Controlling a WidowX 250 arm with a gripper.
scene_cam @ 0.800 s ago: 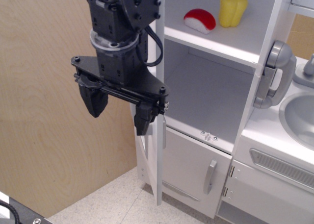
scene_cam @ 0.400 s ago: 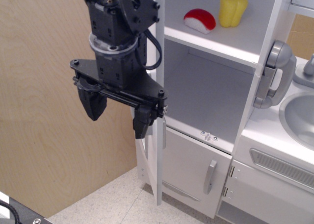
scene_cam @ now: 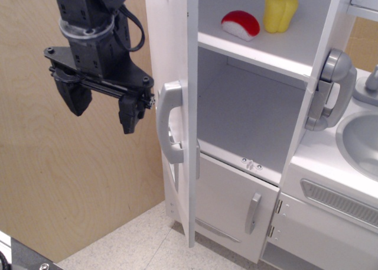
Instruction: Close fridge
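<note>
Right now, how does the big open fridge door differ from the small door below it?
The big fridge door stands swung open, edge-on to the camera; the small door is shut flat against its cabinet. The big door is much taller, running out of the top of the picture; the small one is short. The big door's handle is long and looped; the small door's handle is short. Both doors are white with grey handles.

Bright, even indoor light; soft shadows; perhaps slightly grainy.
</note>
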